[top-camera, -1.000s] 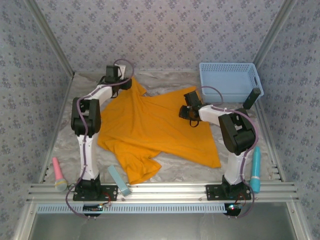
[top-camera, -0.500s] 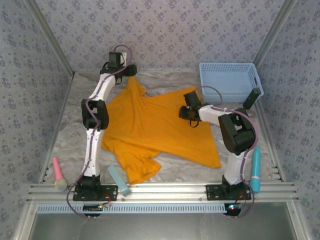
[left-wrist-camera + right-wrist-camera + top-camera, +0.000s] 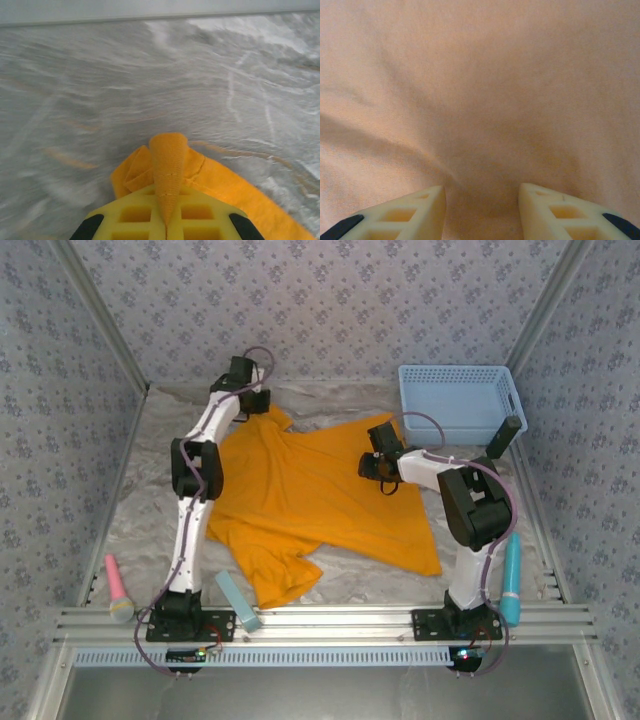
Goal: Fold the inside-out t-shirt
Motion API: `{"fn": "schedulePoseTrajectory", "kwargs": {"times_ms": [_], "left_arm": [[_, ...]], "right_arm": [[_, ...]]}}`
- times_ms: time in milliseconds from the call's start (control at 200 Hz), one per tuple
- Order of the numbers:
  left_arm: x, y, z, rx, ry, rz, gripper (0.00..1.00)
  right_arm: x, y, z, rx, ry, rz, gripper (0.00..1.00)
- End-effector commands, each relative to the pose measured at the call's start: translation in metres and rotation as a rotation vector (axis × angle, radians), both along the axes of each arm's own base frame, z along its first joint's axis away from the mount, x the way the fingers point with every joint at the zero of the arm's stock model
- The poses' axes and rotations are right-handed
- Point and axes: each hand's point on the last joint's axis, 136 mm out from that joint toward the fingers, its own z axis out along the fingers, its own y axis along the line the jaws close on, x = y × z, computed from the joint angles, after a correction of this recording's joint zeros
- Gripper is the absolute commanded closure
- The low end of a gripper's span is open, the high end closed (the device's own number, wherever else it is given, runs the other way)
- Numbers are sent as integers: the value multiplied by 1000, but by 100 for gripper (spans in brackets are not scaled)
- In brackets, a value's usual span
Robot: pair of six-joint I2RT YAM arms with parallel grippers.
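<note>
pinching a rolled edge of the inside-out t-shirt [image 3: 300, 495] with the left gripper [image 3: 167, 212], clamped shut on it at the far left corner; holding the right gripper [image 3: 482, 200] fingers apart, close over flat cloth near the right sleeve, contact unclear; lying spread and rumpled on the pale sheet [image 3: 150, 530] between both arms; likely light, limp, quick to bunch and drag; best taken thin at hems, corners or shoulder seams, not mid-panel

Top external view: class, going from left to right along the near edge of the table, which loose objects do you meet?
pink tool → pale blue block → teal tool
</note>
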Motion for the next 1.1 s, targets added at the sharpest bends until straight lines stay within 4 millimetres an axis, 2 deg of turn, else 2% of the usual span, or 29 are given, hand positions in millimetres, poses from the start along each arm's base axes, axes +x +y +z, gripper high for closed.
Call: {"fn": "schedulePoseTrajectory", "kwargs": {"times_ms": [0, 45, 115, 135, 160, 185, 215, 300, 310, 320, 385, 410, 470, 555, 615, 680, 775, 820, 890, 969, 1094], "left_arm": [[-6, 25, 165, 131, -345, 91, 100], [-15, 21, 192, 173, -439, 100, 100], [-29, 4, 225, 192, -583, 95, 100], [-33, -3, 217, 195, -590, 72, 98], [-36, -15, 212, 188, -604, 34, 89], [-37, -26, 203, 173, -606, -15, 75], [-38, -41, 187, 143, -581, -79, 52], [-37, -75, 130, 29, -401, -214, 30], [-37, -77, 118, 20, -365, -219, 27], [-34, -79, 118, 7, -358, -219, 25], [-38, -84, 78, -15, -172, -230, 6], [-38, -83, 73, -21, -130, -215, 1], [-40, -77, 63, -52, -70, -194, 0], [-42, -58, 66, -116, -86, -139, 0], [-40, -30, 78, -166, -134, -51, 0], [-45, 5, 73, -210, -138, 48, 0], [-53, 56, 52, -217, -89, 190, 2], [-56, 71, 40, -182, -58, 218, 3], [-57, 74, 22, -141, -12, 180, 6], [-55, 67, 8, -147, 31, 135, 11], [-52, 69, 3, -175, 53, 158, 10]], "right_arm": [[-11, -4, 2, -16, 23, 14, 55], [-12, -4, 2, -12, 21, 12, 55], [-13, -4, 1, -8, 21, 11, 55], [-13, -3, 1, -5, 20, 11, 55], [-13, -3, 1, -3, 21, 9, 55], [-13, -2, 1, 2, 21, 9, 55], [-13, -1, 0, 5, 24, 9, 55], [-14, 1, 0, 14, 26, 16, 55], [-14, 1, 0, 14, 27, 16, 55], [-14, 2, 0, 14, 27, 18, 55], [-15, 2, 2, 5, 24, 25, 54], [-16, 1, 3, -1, 24, 27, 54], [-17, 0, 4, -14, 22, 33, 54], [-19, 0, 7, -31, 17, 48, 54], [-20, -1, 6, -45, 16, 55, 54], [-20, -2, 4, -53, 18, 57, 54], [-20, -1, 0, -56, 27, 60, 54], [-21, -2, -2, -60, 34, 57, 54], [-22, -2, -5, -66, 38, 58, 54], [-25, -3, -9, -74, 53, 64, 54], [-32, -9, -18, -99, 78, 54, 54]]}}
